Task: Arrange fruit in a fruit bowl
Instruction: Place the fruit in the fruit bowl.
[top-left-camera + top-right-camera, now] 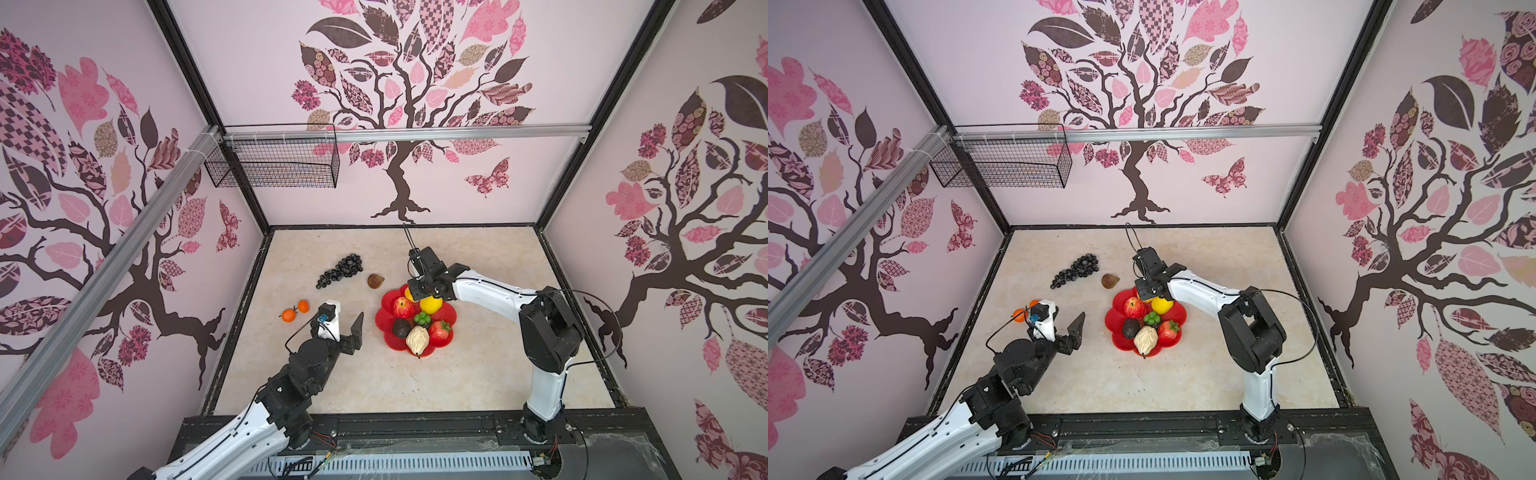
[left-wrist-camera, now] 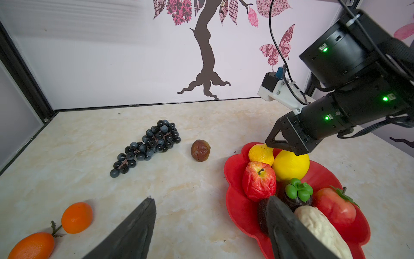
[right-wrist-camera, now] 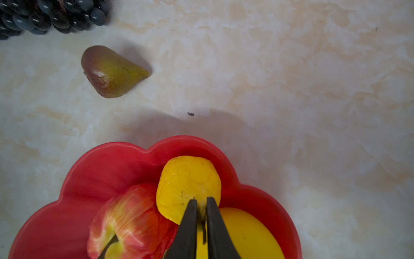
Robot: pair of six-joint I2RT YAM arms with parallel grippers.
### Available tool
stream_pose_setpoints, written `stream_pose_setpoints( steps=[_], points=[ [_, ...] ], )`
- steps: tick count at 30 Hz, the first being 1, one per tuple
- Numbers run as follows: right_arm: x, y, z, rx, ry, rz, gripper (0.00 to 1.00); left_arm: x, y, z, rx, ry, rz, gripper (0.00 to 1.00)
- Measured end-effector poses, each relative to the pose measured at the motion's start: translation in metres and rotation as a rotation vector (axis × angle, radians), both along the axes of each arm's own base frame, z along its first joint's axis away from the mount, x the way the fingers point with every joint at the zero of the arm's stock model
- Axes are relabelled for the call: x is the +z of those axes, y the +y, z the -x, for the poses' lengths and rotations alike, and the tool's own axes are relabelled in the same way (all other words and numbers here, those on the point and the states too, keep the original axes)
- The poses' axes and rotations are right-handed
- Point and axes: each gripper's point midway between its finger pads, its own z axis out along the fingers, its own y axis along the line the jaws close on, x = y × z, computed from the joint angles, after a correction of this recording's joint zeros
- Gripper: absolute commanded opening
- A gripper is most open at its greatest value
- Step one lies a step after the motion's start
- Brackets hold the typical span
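Right tool (image 3: 201, 200) jaws nearly closed, tips touching small yellow pear lying in fruit bowl (image 3: 89, 170) at middle of desk (image 1: 457, 382); cannot tell if gripping. Left tool (image 2: 210, 199) gaping, hovering between oranges (image 2: 76, 217) and bowl. Grape bunch (image 2: 147, 145), fig (image 3: 109, 71) lying toward far edge.

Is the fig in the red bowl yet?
No, it's out. The fig lies on the table, between the grapes and the bowl, touching neither.

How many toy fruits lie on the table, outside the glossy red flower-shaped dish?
4: black grape bunch and brown fig beyond the dish, to its left; two stem-joined oranges beside the left gripper. None looks hidden.
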Motion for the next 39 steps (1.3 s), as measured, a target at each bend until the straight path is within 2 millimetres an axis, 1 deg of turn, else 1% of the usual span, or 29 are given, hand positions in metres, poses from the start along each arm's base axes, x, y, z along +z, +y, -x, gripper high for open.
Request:
stream_pose_setpoints(
  steps=[3,13,20,22,24,27,30,32,34,37,39],
  points=[
    [0.001,0.0,-0.001,0.0,-0.002,0.0,0.25,0.0,0.0,0.0,0.0,0.0,0.0,0.8],
    [0.009,0.002,-0.003,0.0,-0.01,-0.007,0.37,-0.003,-0.001,-0.001,0.0,0.008,-0.008,0.8],
    [0.008,0.0,0.0,-0.003,0.004,0.0,0.46,-0.014,-0.004,-0.004,0.003,0.041,-0.037,0.8],
    [0.01,0.0,0.002,-0.004,0.008,0.001,0.48,-0.018,-0.004,-0.005,0.006,0.053,-0.046,0.79],
    [0.016,0.0,0.007,0.001,0.009,0.0,0.49,-0.023,-0.004,-0.007,0.014,0.07,-0.052,0.79],
    [0.04,-0.003,0.02,0.012,-0.021,-0.032,0.51,-0.031,-0.003,-0.013,0.037,0.111,-0.058,0.79],
    [0.075,-0.016,0.044,0.014,-0.074,-0.097,0.56,-0.035,-0.002,-0.023,0.072,0.169,-0.063,0.79],
    [0.098,-0.027,0.062,0.015,-0.12,-0.151,0.58,-0.034,-0.009,-0.032,0.081,0.211,-0.072,0.8],
    [0.114,-0.039,0.079,0.012,-0.157,-0.201,0.58,-0.033,-0.019,-0.043,0.087,0.253,-0.089,0.83],
    [0.122,-0.057,0.103,-0.001,-0.19,-0.26,0.62,-0.033,-0.033,-0.065,0.103,0.317,-0.109,0.83],
    [0.119,-0.068,0.117,-0.013,-0.199,-0.29,0.66,-0.036,-0.039,-0.082,0.115,0.367,-0.118,0.84]
  ],
)
